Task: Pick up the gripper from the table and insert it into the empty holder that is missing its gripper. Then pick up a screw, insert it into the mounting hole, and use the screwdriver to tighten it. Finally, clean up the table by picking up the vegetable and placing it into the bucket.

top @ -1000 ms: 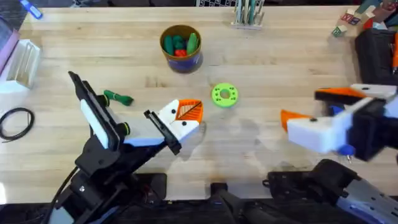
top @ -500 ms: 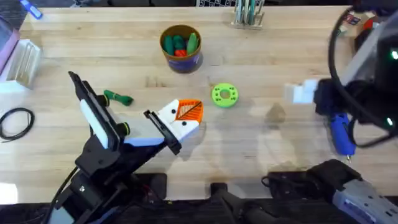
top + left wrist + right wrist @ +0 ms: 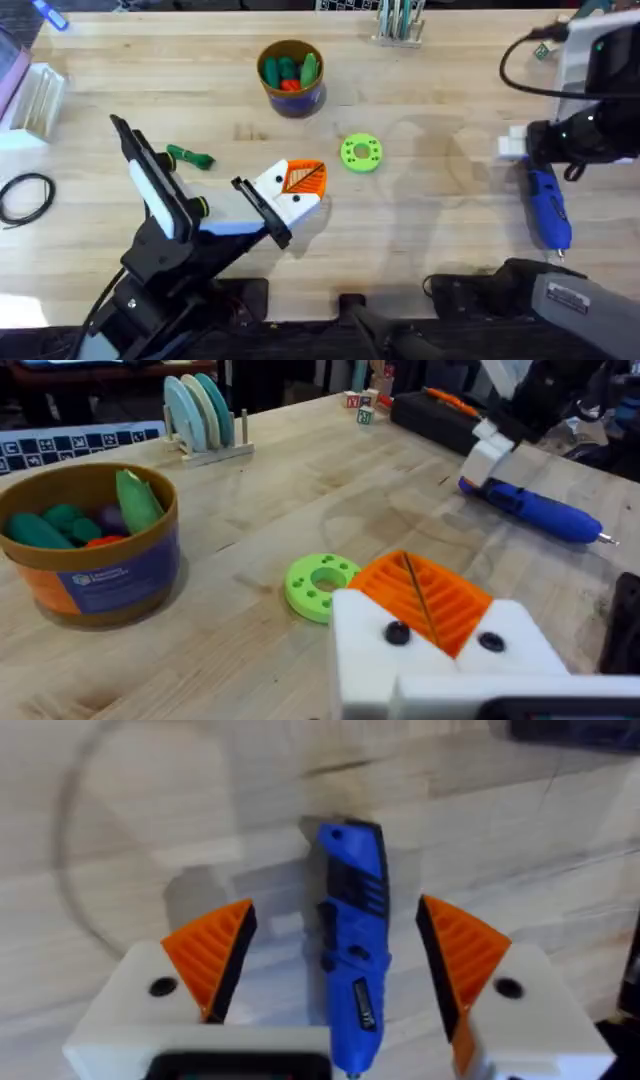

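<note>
Most of the right arm is lying outside the overhead view at the right edge, and what is showing there is large, dark and blurred. Only a white corner of the right gripper [image 3: 338, 970] is making itself out above the screwdriver [image 3: 548, 208]. The wrist view settles its state: the two orange pads [image 3: 212, 955] are standing wide apart, one on either side of the blue screwdriver [image 3: 354, 940], and neither is touching it. The screwdriver is lying flat on the table [image 3: 430, 60] at the right, its dark tip toward the near edge.

The left gripper [image 3: 300, 188] is resting low near the table's centre, its orange ribbed pads [image 3: 425, 598] pressed together with only a thin seam between them, holding nothing. Its lower body is being cut off at the wrist view's edge.

The thin green vegetable [image 3: 190, 157] is lying on the table beside the left arm's forearm. The bucket [image 3: 291, 76] is standing at the far centre, holding stubby green and red toy vegetables. The bright-green disc [image 3: 361, 153] is lying between bucket and left gripper.

Compared with one second ago, the right gripper is now sitting farther back over the screwdriver, whereas its fingers were then reaching leftward at mid-right. The left arm, vegetable, bucket and disc are remaining where they were.
</note>
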{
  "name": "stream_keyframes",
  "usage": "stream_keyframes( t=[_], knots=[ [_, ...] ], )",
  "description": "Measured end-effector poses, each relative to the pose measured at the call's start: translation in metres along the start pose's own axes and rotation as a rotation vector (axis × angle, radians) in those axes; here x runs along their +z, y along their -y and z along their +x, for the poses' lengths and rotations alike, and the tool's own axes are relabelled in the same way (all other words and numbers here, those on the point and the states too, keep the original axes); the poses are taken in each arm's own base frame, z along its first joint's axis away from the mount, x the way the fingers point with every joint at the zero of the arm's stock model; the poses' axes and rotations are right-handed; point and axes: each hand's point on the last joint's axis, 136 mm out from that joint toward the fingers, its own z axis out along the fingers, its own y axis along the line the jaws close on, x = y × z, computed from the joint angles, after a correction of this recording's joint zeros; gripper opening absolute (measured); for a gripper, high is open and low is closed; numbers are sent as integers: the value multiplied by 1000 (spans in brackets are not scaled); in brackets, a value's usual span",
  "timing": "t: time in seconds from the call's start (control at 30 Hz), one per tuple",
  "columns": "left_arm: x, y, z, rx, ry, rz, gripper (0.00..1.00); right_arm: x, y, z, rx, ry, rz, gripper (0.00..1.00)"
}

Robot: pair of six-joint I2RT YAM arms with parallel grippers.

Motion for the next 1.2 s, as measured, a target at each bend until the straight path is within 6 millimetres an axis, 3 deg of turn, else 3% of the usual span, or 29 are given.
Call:
stream_keyframes(
  t=[0.33, 0.73, 0.87, 0.97, 1.13, 1.2],
  knots=[
    [0, 0, 0, 0, 0, 0, 8, 30, 19, 27, -6, -129, -102, 989],
    [0, 0, 0, 0, 0, 0, 8, 69, 25, 38, 75, -195, -198, 971],
    [0, 0, 0, 0, 0, 0, 8, 70, 23, 38, 57, -193, -215, 791],
    [0, 0, 0, 0, 0, 0, 8, 70, 21, 38, 48, -193, -223, 600],
    [0, 0, 0, 0, 0, 0, 8, 72, 24, 38, 30, -195, -210, 118],
    [0, 0, 0, 0, 0, 0, 8, 73, 24, 39, 35, -197, -209, 20]
  ],
)
